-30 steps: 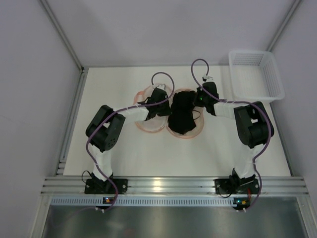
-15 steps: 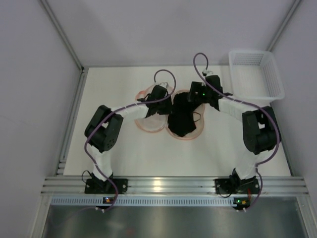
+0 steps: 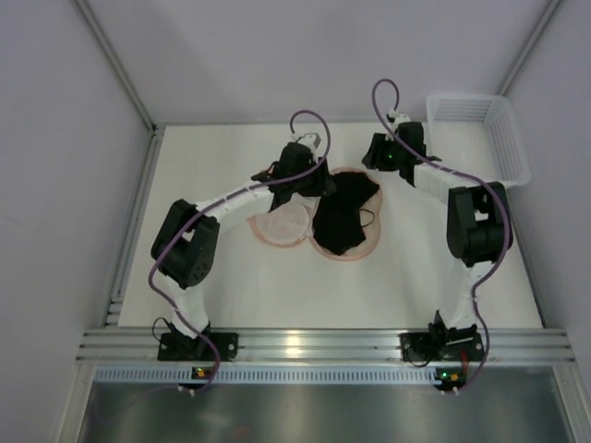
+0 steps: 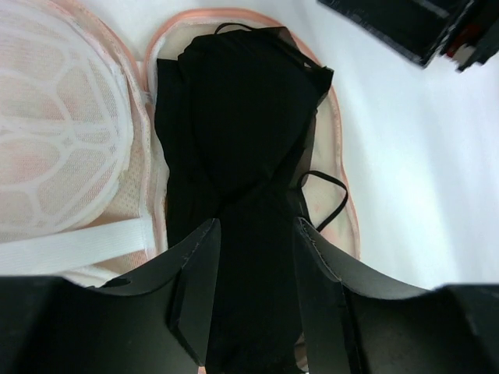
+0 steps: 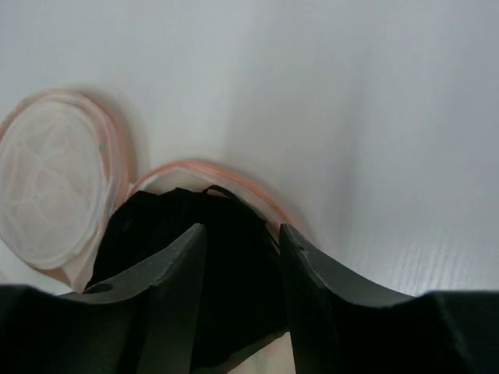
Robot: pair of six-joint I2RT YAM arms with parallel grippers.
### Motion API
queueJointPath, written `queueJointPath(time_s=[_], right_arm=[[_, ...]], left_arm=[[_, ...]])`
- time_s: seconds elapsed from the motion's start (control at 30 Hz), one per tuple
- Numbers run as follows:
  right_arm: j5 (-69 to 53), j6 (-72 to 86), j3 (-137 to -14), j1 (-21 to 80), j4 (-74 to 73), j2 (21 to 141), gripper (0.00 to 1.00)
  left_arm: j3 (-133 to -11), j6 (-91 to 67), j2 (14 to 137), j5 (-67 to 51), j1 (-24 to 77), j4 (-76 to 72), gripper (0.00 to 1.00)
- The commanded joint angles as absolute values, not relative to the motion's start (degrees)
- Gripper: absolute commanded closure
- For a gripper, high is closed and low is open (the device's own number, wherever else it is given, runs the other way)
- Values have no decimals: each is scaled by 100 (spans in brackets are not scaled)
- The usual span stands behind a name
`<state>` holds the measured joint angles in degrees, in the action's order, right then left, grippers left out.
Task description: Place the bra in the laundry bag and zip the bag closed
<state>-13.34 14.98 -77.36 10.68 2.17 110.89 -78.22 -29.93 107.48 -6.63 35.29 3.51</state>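
Left wrist view shows what top external does too: the bra (image 4: 234, 117) is bunched on one half of the open laundry bag (image 4: 62, 140), with a thin strap looping toward the pink rim. The other half, pale mesh, sits off to the left finger's side. The left gripper (image 4: 257, 292) has its fingers spread, bra under the gap, nothing pinched. The right gripper (image 5: 242, 292) is parted too and empty, just past the bag's far edge. Only top external catches the white basket (image 3: 480, 138), out beyond the right fingers, and there the left arm covers part of the pale half.
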Motion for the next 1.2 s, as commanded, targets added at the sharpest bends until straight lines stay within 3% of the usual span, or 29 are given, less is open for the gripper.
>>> queueJointPath(time_s=[0.0, 0.27, 0.63, 1.03, 1.17], right_arm=[[-1810, 1371, -7953, 1046, 528, 11433, 58], [-1775, 1327, -7981, 1037, 404, 11760, 66], [-1749, 1354, -7638, 1081, 457, 11593, 100], [-1530, 1503, -7040, 1178, 62, 10907, 100], [-1371, 1424, -7232, 1160, 18, 11056, 90]], left_arm=[[-7945, -3049, 11039, -633, 3542, -220, 53], [-8033, -3252, 11460, -703, 3542, -404, 53], [-8481, -3287, 11979, -404, 3551, -562, 54], [-9263, -2945, 12357, -193, 3542, -721, 53], [-9247, -2944, 12375, -254, 3542, -721, 53]])
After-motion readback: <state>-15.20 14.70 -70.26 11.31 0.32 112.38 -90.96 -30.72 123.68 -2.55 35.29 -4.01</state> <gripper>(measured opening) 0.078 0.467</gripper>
